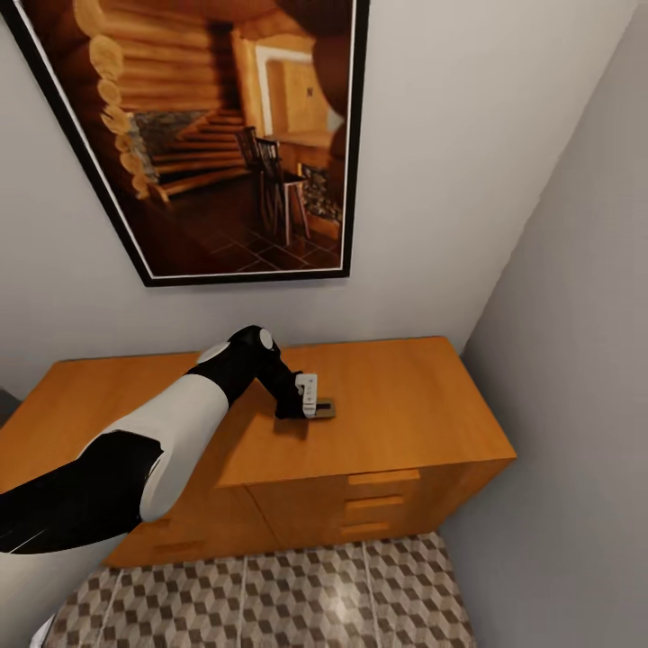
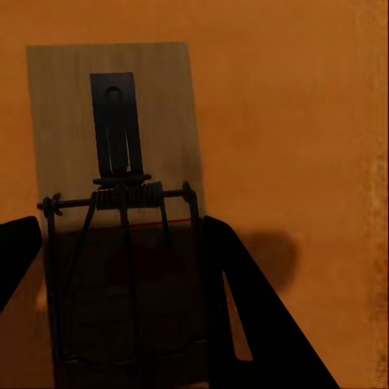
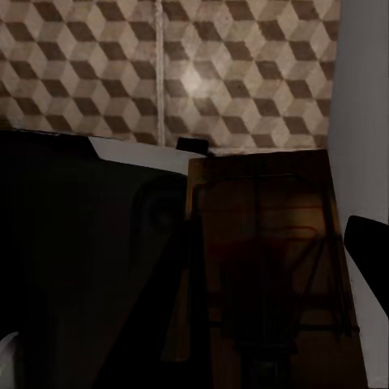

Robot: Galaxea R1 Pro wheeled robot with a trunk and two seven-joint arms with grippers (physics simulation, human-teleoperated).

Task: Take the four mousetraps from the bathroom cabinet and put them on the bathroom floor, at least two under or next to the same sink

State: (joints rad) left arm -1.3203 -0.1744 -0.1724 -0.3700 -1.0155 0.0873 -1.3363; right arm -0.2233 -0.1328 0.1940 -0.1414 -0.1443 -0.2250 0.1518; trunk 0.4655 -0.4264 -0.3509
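A small flat tan wooden mousetrap [image 2: 113,154] with a black metal spring bar lies on the smooth top of the wide orange-brown wooden cabinet [image 1: 405,405], a little right of centre. In the head view it shows as a small dark slab [image 1: 324,409] just right of my left pincer [image 1: 308,396], which reaches over the cabinet top from the near left.

In my left wrist view the two dark fingers [image 2: 243,300] stand one on each long side of the board. The right finger sits close against the board's edge; I cannot tell whether either one touches it. So my left pincer straddles the trap, but I cannot tell whether it is clamped on it.

My right pincer [image 3: 356,243] hangs low over the brown, beige and white cube-patterned floor tiles [image 3: 243,73], beside the grey wall. A second dark, shadowed trap board [image 3: 267,243] lies close in front of that camera. It seems to be carried, but I cannot tell whether the fingers are clenched on it.

What could go wrong, in my judgement: the board is thin and lies flat, so closing fingers may slide over its edges and pinch nothing, or push it across the slick top. Pressing on the spring bar instead of the wood could tip it.
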